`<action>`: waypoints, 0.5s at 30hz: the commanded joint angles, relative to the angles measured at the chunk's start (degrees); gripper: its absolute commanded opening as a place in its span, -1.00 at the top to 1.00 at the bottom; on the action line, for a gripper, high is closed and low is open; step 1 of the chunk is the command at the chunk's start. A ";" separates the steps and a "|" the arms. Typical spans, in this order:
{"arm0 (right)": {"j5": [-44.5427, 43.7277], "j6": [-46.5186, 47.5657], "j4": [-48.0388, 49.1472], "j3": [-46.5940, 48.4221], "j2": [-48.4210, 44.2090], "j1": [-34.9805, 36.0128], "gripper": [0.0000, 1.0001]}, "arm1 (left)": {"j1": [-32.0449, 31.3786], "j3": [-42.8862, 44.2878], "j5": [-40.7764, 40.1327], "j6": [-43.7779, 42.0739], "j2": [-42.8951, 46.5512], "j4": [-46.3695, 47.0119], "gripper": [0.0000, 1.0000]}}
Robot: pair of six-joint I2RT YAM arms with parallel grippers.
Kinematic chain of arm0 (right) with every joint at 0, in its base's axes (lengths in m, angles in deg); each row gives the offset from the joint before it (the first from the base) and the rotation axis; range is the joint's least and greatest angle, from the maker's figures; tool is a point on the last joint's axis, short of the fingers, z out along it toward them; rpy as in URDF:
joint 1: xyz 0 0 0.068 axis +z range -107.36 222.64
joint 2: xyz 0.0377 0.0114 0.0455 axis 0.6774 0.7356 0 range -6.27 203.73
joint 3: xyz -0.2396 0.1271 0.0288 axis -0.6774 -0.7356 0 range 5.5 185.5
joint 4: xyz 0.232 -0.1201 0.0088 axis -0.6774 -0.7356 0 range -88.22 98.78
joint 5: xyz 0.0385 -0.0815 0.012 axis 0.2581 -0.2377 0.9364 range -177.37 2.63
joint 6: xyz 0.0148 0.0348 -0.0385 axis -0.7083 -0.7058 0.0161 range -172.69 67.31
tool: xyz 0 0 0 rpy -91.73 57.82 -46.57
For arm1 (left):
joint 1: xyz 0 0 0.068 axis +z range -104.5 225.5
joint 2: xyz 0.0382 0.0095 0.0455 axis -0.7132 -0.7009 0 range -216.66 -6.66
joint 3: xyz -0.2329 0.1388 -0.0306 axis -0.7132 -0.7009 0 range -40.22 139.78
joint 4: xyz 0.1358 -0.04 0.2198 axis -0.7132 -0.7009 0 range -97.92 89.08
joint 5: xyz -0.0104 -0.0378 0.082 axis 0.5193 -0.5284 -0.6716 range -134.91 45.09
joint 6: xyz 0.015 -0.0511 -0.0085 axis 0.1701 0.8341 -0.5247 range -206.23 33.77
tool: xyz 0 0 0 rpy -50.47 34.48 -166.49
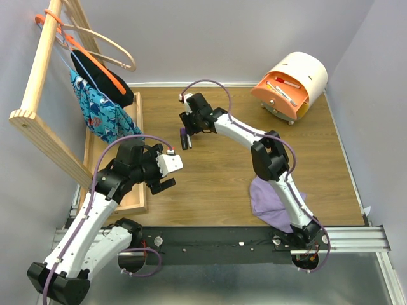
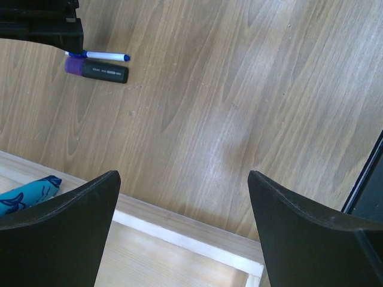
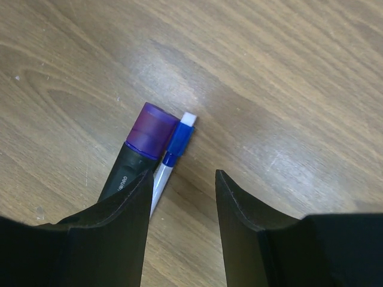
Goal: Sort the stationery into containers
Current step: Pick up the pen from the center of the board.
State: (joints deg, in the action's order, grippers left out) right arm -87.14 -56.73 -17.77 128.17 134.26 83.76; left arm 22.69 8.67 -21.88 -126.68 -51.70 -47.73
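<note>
A black marker with a purple cap and a white pen with a blue cap lie side by side on the wooden table. My right gripper is open just above them. Its left finger covers the marker's body, and the pen lies at that finger's inner edge. Both also show in the left wrist view, the marker and the pen. My left gripper is open and empty over the tray's edge. The cream drawer unit stands at the back right. Its orange drawer is open with pens inside.
A long wooden tray lies at the left under my left arm. A wooden rack with hangers and blue patterned clothing stands over it. A purple cloth lies by the right arm's base.
</note>
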 commanded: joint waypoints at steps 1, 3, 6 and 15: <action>-2.34 0.60 0.44 1.52 2.47 1.33 -0.06 | 0.57 -0.98 1.67 1.16 0.74 0.49 -0.93; -2.51 0.96 0.44 1.43 2.82 1.68 -0.06 | 0.66 -0.98 1.67 1.33 0.74 0.49 -0.93; -2.95 1.57 0.18 1.17 3.43 2.29 -0.04 | 0.83 -0.98 1.67 1.42 0.74 0.66 -0.94; -5.85 2.71 -1.32 -2.52 5.02 3.44 0.02 | 1.19 -1.77 2.02 2.48 1.35 1.63 -0.94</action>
State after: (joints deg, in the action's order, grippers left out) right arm -90.14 -55.20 -17.46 128.08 137.10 86.21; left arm 23.37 7.75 -21.69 -125.32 -51.50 -47.25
